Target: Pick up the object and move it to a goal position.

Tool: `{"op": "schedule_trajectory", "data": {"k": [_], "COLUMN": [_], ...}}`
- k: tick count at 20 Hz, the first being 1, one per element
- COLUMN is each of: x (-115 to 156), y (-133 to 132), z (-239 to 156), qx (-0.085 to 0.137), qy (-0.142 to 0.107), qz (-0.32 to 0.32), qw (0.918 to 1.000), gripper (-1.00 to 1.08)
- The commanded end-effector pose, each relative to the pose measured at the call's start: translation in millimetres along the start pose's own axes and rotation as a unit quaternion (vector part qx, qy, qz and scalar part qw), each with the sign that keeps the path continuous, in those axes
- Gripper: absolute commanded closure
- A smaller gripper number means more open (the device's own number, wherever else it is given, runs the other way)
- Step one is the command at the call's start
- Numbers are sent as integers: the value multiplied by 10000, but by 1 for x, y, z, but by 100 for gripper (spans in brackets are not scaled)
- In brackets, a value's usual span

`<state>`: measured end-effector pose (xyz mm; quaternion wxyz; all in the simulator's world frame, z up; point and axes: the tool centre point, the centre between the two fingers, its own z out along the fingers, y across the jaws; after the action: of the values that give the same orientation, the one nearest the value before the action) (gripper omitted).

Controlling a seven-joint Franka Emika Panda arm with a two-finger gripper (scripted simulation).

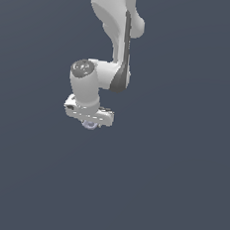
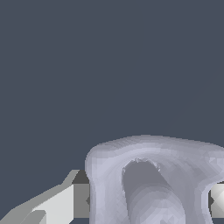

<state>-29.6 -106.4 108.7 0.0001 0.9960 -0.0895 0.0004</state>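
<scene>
The object (image 2: 148,179) is a pale lilac-grey lumpy piece with a hollow in it, and it fills the space between the two fingers in the wrist view. One fingertip (image 2: 65,203) presses on one side of it and the other fingertip (image 2: 217,200) on the opposite side. In the exterior view the object (image 1: 90,125) shows only as a small lilac lump under the white hand. My gripper (image 1: 90,123) is shut on it, pointing down, a little toward the exterior view's left of centre.
The white arm (image 1: 115,32) comes down from the top of the exterior view. A plain dark blue-grey ground (image 1: 170,182) lies all around with no other objects in view.
</scene>
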Motion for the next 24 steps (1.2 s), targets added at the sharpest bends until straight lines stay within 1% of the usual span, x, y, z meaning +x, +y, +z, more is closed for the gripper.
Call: {"op": "schedule_trajectory", "data": {"k": [1, 14, 24], "x": [9, 62, 94], "y": [2, 14, 20], "z": [-21, -140, -207], "qx": [-1, -4, -3], "qy": [2, -1, -2], "qz": [0, 1, -1], "qw": [10000, 10000, 10000], "gripper": [108, 108, 108]}}
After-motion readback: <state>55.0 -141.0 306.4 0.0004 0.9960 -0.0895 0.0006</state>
